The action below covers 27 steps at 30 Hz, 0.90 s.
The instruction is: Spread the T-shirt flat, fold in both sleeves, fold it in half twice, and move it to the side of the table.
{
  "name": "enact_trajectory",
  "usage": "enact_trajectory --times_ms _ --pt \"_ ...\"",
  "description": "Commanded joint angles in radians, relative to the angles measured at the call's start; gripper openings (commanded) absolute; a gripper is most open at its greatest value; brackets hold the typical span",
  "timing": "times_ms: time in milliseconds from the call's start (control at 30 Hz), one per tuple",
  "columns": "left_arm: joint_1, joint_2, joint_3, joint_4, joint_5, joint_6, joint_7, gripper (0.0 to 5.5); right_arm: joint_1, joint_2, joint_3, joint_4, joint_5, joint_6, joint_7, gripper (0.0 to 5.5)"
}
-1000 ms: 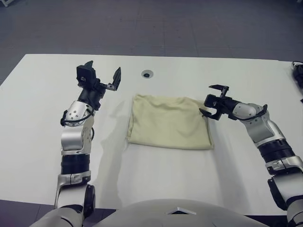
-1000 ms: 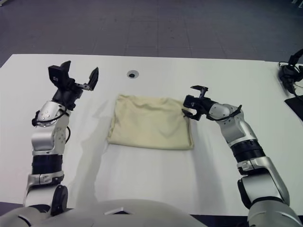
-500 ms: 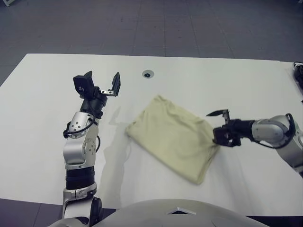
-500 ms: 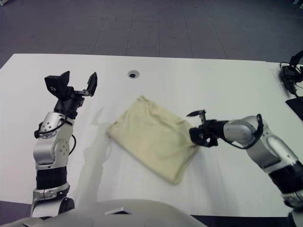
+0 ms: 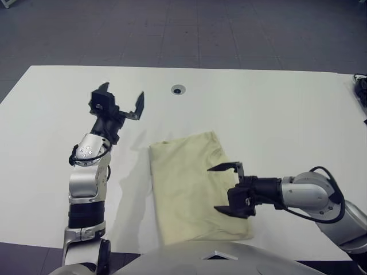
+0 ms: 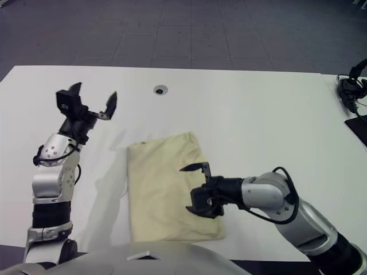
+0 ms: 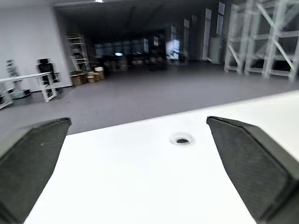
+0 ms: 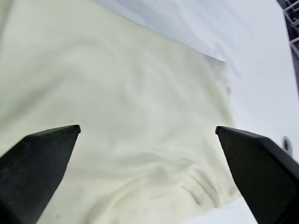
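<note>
White rectangular worktop (image 5: 287, 103) carries everything. Pale yellow cotton T-shirt (image 5: 183, 189) lies on it as a compact rectangle, several layers thick, long axis running away from the robot, near end at or just over the near edge of the worktop, roughly centre-front. No sleeves stick out and the edges look fairly square, with slight wrinkles at the neck end near the R arm. Judgement: spread, sleeve folds and one half-fold are done; step in hand is turning the T-shirt ready for the second half-fold. R claw (image 5: 213, 189) hangs low over the R half of the T-shirt with its fingers spread wide; the wrist view shows cloth under the gap and none pinched. L claw (image 5: 121, 97) is also spread and holds nothing, raised above bare worktop to the L of the T-shirt, well apart from it. Small round cable hole (image 5: 178, 89) sits far side, not involved. Next move, est.: the R arm needs to lift straight up and clear w/o snagging the top layer. After the second half-fold, pinch all layers at the R edge and slide the T-shirt sideways, keeping it low so the folds don't open. L arm needed next, at the far L edge of the T-shirt.
</note>
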Motion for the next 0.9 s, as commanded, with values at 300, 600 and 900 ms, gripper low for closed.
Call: enact_trajectory --times_ms 300,600,900 --pt "0.210 0.317 -0.217 -0.074 0.139 0.024 -0.343 5.38 -0.176 0.272 0.061 0.384 -0.112 -0.052 -0.239 5.40" --pt "0.130 0.328 -0.371 0.121 0.388 -0.059 -0.293 5.38 -0.193 0.346 0.242 0.719 -0.379 -0.192 -0.362 5.40" --pt "0.025 0.226 -0.424 0.222 0.408 -0.095 -0.240 5.38 -0.166 0.259 0.174 0.692 -0.401 -0.171 -0.328 5.40"
